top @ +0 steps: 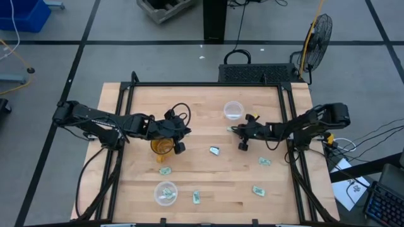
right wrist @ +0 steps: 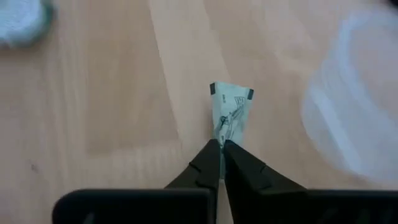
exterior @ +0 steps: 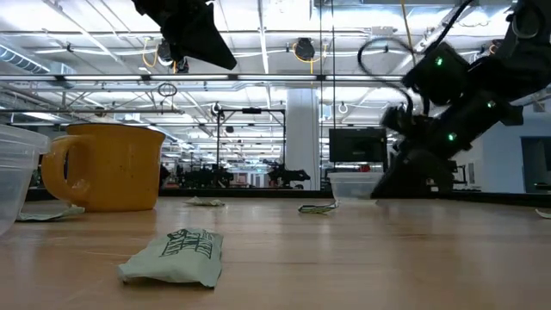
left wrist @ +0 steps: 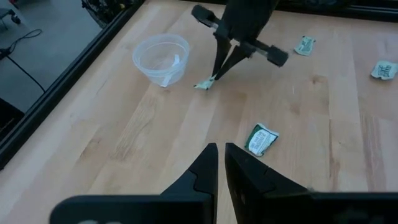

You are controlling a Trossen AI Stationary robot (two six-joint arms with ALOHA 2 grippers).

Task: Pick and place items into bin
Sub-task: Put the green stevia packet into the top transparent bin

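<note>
Small pale green-and-white packets lie flat on the wooden table (top: 208, 176): one (top: 214, 150) at mid-table, others (top: 264, 161) (top: 257, 189) (top: 165, 170) (top: 196, 197) nearer the near edge. My right gripper (right wrist: 221, 144) is shut on one more packet (right wrist: 230, 109) just beside a clear cup (top: 233, 110). My left gripper (left wrist: 221, 149) is shut and holds nothing; it hovers beside the amber cup (top: 162, 146), pointing toward the right gripper (left wrist: 209, 79). My right gripper pinches the packet by one short end (right wrist: 222, 135) between its two fingertips. The fingers (left wrist: 219, 62) slant down onto it from the table's right side. The packet's free end (left wrist: 202, 85) is at or just above the tabletop; I cannot tell which.
A second clear cup (top: 165, 192) stands near the near edge and holds something pale. The amber cup (exterior: 108, 166) stands upright on the left half. Black rails (top: 120, 126) run along the table's left and right sides. Bare wood lies between the two grippers.
</note>
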